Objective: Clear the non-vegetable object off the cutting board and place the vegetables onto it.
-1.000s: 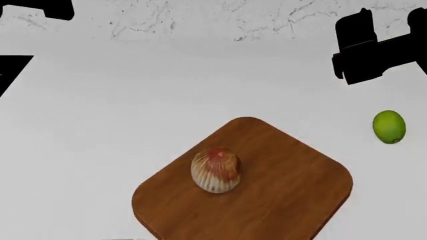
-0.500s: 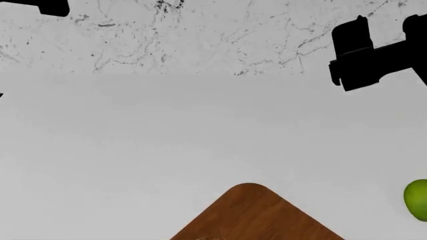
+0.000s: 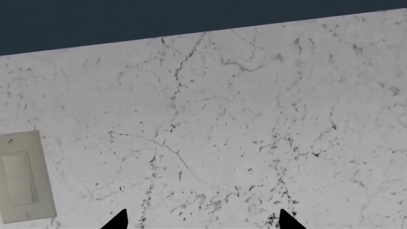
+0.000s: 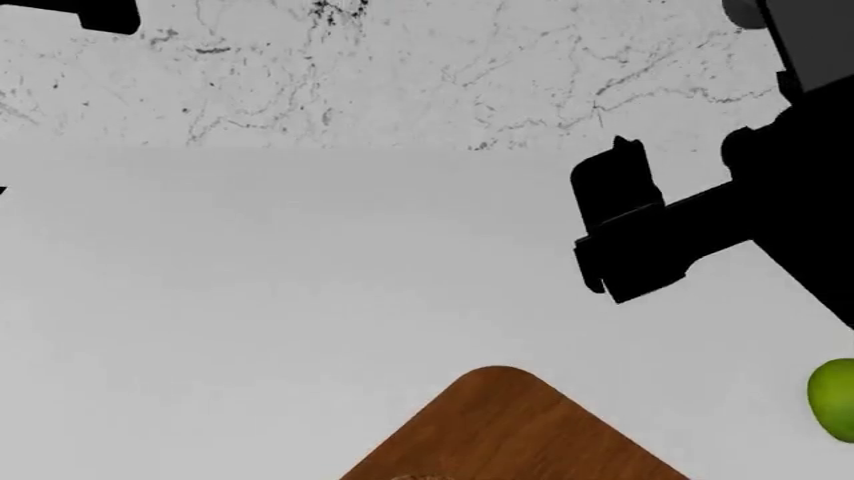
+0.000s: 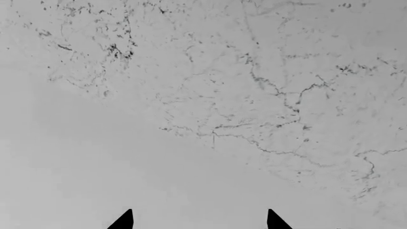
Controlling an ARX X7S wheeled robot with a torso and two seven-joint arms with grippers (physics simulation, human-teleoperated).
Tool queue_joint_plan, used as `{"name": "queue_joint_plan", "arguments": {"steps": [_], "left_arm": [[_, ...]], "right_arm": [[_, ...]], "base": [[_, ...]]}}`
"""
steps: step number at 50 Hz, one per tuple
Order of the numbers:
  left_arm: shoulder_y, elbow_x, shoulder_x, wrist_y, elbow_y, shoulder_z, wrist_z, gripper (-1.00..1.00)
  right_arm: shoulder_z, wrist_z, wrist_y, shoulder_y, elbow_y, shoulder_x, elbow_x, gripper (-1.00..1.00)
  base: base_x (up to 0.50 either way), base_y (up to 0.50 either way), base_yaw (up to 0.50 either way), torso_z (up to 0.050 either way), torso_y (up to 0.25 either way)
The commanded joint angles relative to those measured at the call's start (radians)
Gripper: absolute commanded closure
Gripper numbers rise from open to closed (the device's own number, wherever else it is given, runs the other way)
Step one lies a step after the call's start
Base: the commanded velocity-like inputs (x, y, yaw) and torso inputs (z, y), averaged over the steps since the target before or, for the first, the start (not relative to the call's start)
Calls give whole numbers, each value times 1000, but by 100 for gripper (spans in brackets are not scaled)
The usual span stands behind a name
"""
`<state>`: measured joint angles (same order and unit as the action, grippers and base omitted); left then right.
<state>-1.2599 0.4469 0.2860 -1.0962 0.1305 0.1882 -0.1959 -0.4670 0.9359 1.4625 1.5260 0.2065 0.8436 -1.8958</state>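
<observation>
Right pincer (image 5: 199, 219): tips spread, nothing held, above bare white surface (image 4: 267, 300) beyond cutting board (image 4: 514, 430). Left pincer (image 3: 202, 220): tips apart, empty, facing marble wall (image 3: 241, 124). Board cut off at frame bottom; shell-like object hidden. Green vegetable (image 4: 834, 398) right of board, half cropped.

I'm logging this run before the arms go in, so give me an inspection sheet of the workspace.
Surface: plain white counter, bare where it shows.
Job's things: corner of the cutting board at the head view's lower edge; one green vegetable on the counter to its right, cut off by the frame; the shell barely shows at the lower edge.
Clutter: nothing seen.
Grippers: right gripper open, empty, raised above the counter; left gripper open, empty, facing the wall.
Cables: nothing seen.
Surroundings: veined marble wall; a light switch on it.
</observation>
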Motion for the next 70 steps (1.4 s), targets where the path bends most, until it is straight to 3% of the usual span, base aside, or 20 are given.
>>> {"name": "queue_joint_plan", "arguments": {"steps": [1,18,35,52,70], "left_arm": [[3,1,-18,-3,16,-37,28,-100],[-10,6,-13,1,8,-41,23,-100],[-13,4,-9,23,-14,-35,24,-100],[-8,10,-11,29,-13,-35,17,-100],[2,13,-7,42,-21,-30,14,-100]], "right_arm": [[-124,186,-67,91,19,19,-404,-100],[-274,216,-217,126,137,46,-749,-100],[-369,222,-270,134,227,41,-892,-100],[-363,169,-205,52,201,64,-818,-100],[-283,55,-123,-71,131,-2,-641,-100]], "base": [[0,0,0,0,0],[0,0,0,0,0],[0,0,0,0,0],[0,0,0,0,0],[0,0,0,0,0]]}}
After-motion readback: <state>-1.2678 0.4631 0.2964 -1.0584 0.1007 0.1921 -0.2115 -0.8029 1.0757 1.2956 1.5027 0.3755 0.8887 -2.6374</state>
